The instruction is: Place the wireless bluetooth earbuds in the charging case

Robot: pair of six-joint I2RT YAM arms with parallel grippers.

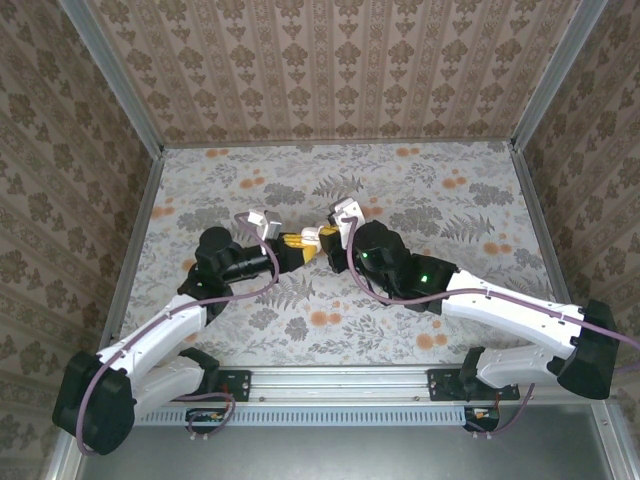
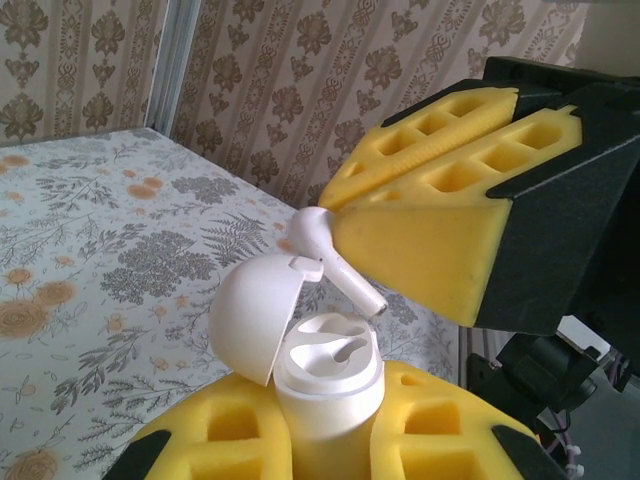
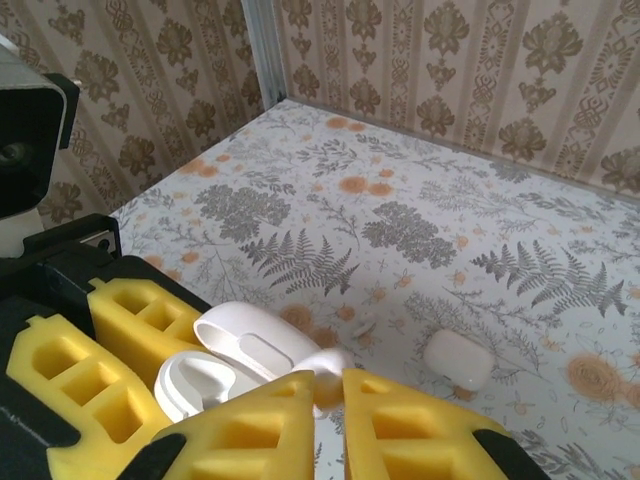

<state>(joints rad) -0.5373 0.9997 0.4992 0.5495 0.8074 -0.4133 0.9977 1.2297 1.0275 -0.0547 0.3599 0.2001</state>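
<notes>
Left wrist view gives me the clearest read. My left gripper (image 2: pixel 330 435) is clamped around the body of the charging case (image 2: pixel 325 378) and holds it upright, with the lid (image 2: pixel 255 310) hinged open to the left. My right gripper (image 2: pixel 335 208) pinches an earbud (image 2: pixel 340 268) by its head between the tips of the yellow pads. The stem slants down and to the right, and its tip sits just over the case's rim. Inside the case I see a white moulded shape, but I cannot tell whether that is a seated bud or an empty well.

From the right wrist, the earbud (image 3: pixel 325 362) sits at the tips of the right gripper (image 3: pixel 330 388), just beside the open case (image 3: pixel 205 385). A second white case (image 3: pixel 458 358) lies on the floral table (image 3: pixel 400 200), well apart from the work. A small white speck (image 3: pixel 362 327) near it may be the other earbud, though it is too small for me to be sure.

As I judge it, the step in hand is the insertion itself, and the trouble is the angle. The stem is tilted against the well, so pushing down now would likely jam it on the rim.

- I would roll the right wrist until the stem runs parallel to the case's upright body.
- Then I would shift the tip in from the rim to sit over the well.
- I would lower slowly, with the left clamp firm so the case cannot twist.
- The pads are broad next to the opening and could knock the lid or the rim, so I would let go once the stem is guided in rather than force the head home.
</notes>
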